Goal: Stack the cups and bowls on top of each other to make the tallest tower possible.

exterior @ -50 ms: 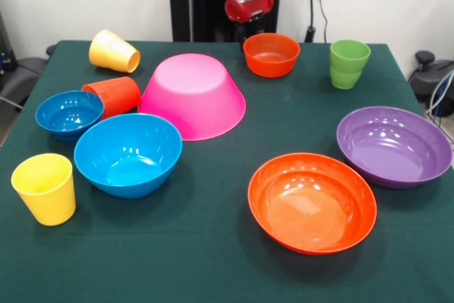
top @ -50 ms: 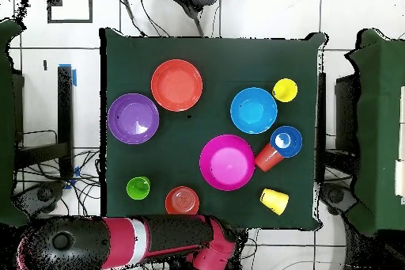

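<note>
I am seeing only the arm's red wrist at the table's [exterior @ -50 ms: 213, 260] far edge, so I cannot tell how the fingers are standing. Just below that wrist the small orange bowl [exterior @ -50 ms: 271, 54] is sitting upright. The large pink bowl [exterior @ -50 ms: 193, 94] is lying upside down, rim on the table. The orange-red cup [exterior @ -50 ms: 113, 96] is lying on its side, touching the small blue bowl [exterior @ -50 ms: 69, 113], while the green cup [exterior @ -50 ms: 349, 63] is standing upright.
</note>
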You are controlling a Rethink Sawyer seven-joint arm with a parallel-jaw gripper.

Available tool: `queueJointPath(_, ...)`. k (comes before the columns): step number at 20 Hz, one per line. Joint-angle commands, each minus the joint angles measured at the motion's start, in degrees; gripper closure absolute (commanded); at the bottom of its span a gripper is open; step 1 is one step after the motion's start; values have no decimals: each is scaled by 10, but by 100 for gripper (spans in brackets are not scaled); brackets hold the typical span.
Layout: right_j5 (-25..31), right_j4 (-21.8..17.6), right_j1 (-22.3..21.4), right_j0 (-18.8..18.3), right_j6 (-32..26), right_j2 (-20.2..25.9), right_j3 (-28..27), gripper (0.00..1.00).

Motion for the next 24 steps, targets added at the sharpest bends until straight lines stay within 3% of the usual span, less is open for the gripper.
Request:
queueJointPath(1,28,-15,-2,27,-88,24,-55,0)
queueJointPath(6,39,-70,-29,31,-60,3,-53,0)
queueJointPath(17,57,-123,-35,14,-53,-14,-70,0)
queueJointPath(24,67,-137,-41,10,-49,-17,-75,0)
